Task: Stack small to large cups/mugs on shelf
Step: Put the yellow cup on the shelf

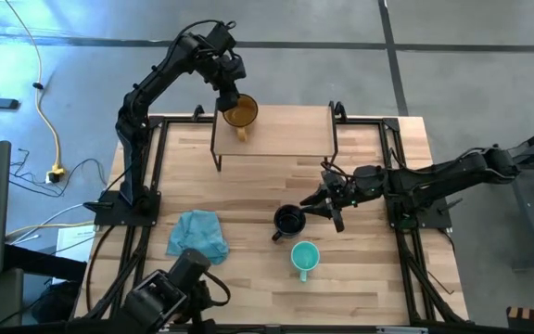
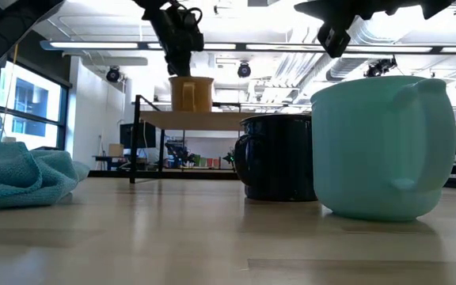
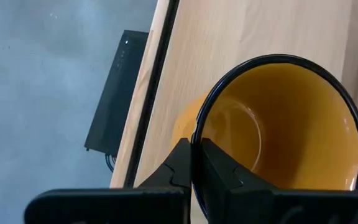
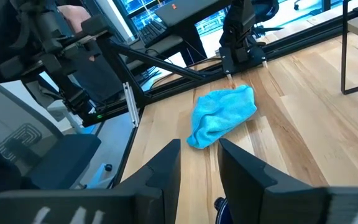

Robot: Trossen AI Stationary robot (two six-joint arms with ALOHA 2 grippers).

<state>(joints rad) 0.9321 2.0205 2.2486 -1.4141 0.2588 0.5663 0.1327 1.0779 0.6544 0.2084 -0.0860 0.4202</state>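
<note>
The amber mug is at the far left corner of the shelf, its handle toward the near side. My left gripper is shut on it from above. In the low view the amber mug's base sits level with the shelf board; whether it rests there I cannot tell. The black mug and the teal mug stand upright on the tabletop. My right gripper hangs open just right of the black mug, touching nothing. My left gripper pinches the amber mug's rim on its far side, one finger inside the mug and one outside on the wall. The fingers come steeply from above, slanting down. The mug stays upright, mouth up, over the shelf's corner.
A crumpled blue cloth lies on the tabletop at the near left. The shelf's black legs stand on the far half of the table. The rest of the shelf board to the right of the amber mug is bare.
</note>
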